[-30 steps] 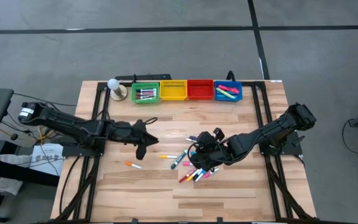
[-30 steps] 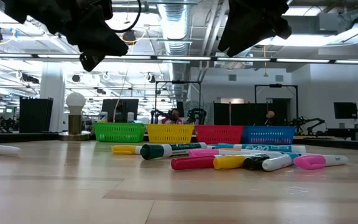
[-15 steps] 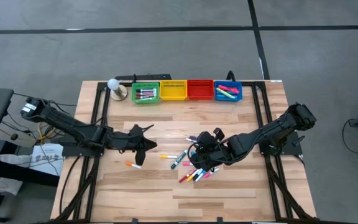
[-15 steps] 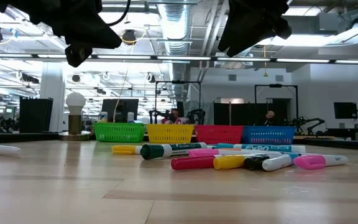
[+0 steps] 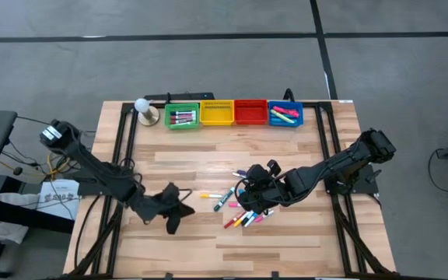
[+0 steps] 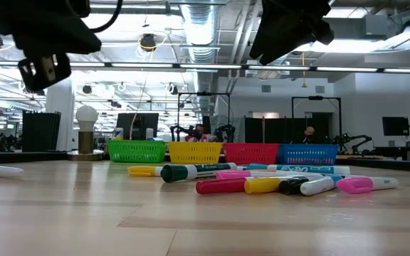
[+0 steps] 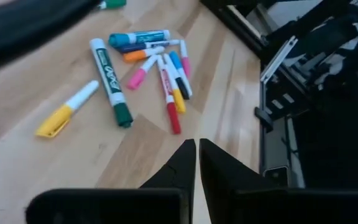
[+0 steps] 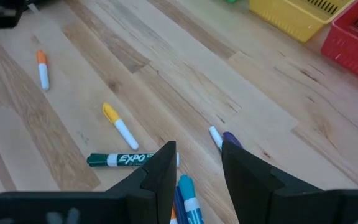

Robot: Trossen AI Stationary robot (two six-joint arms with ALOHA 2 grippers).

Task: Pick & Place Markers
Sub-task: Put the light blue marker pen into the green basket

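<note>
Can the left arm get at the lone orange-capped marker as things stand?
Probably yes. The orange-capped marker lies alone on bare table, apart from the pile. The left gripper is close by, nothing between them, though its jaws are shut and must open first.

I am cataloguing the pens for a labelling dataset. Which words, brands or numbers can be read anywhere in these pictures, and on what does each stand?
"EXPO": on the white barrel of the long green-capped marker pen lying on the wooden table, read in the right wrist view.
Print on the blue-capped marker pen in the left wrist view: too blurred to read.
Labels on the markers in the low view: too small to read.
</note>
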